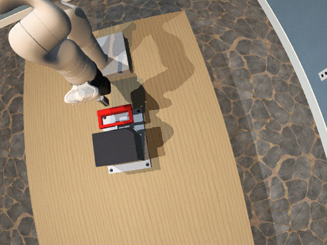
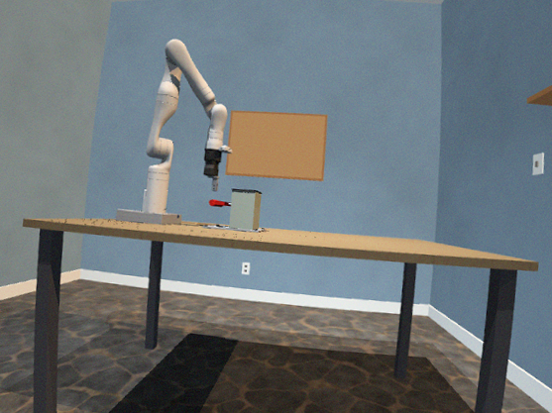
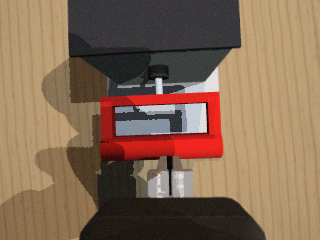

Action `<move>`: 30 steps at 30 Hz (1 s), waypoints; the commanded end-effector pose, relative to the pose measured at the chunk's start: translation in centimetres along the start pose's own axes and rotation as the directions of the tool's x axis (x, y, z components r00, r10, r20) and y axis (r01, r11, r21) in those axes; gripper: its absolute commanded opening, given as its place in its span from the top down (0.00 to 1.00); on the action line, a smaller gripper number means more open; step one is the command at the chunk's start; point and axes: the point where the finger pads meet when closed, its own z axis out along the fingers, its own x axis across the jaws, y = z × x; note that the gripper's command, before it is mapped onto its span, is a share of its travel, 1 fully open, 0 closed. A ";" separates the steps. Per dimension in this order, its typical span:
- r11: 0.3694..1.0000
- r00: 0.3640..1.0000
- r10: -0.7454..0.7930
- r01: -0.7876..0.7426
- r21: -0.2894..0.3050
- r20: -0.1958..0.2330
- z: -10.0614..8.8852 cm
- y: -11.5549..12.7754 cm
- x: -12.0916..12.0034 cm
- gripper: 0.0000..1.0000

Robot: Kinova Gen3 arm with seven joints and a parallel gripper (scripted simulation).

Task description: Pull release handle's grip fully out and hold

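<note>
The release handle's grip (image 1: 114, 113) is a red rectangular loop in front of a dark housing (image 1: 116, 147), joined to it by a thin rod. It also shows in the wrist view (image 3: 161, 125) and in the side view (image 2: 220, 202). Its outer level bar (image 3: 161, 148) lies nearest my fingers. My gripper (image 1: 103, 101) is shut and empty. It points down and hangs in the air above and just outside that bar, as the side view (image 2: 214, 184) shows. In the wrist view my fingertips (image 3: 170, 182) sit pressed together just below the bar.
The housing (image 2: 244, 209) stands on a light base plate (image 1: 129, 167) bolted to the wooden table. My arm's grey base block (image 1: 114, 54) sits behind the handle. A corkboard (image 2: 276, 144) hangs on the back wall.
</note>
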 end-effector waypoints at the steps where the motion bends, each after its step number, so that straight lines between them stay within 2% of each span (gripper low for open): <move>1: 0.994 0.994 0.110 -0.110 -0.007 -0.015 -0.1 -0.2 -0.3 1.00; 7: 0.945 0.945 0.328 -0.328 -0.002 -0.016 -0.3 -0.6 -0.2 1.00; 9: 0.945 0.945 0.328 -0.328 -0.002 -0.016 -0.3 -0.6 -0.2 1.00; 11: 0.918 0.918 0.396 -0.396 0.003 -0.012 -0.3 -0.8 -0.2 1.00; 16: 0.834 0.834 0.552 -0.552 0.007 -0.011 -0.5 -1.0 -0.2 1.00; 23: 0.685 0.685 0.728 -0.728 0.014 -0.003 -0.8 -1.2 -0.3 1.00; 24: 0.662 0.662 0.749 -0.749 0.014 -0.002 -0.8 -1.2 -0.3 1.00; 27: 0.651 0.651 0.759 -0.759 0.015 0.000 -0.8 -1.3 -0.3 1.00; 30: 0.582 0.582 0.813 -0.813 0.016 0.006 -0.9 -1.4 -0.4 1.00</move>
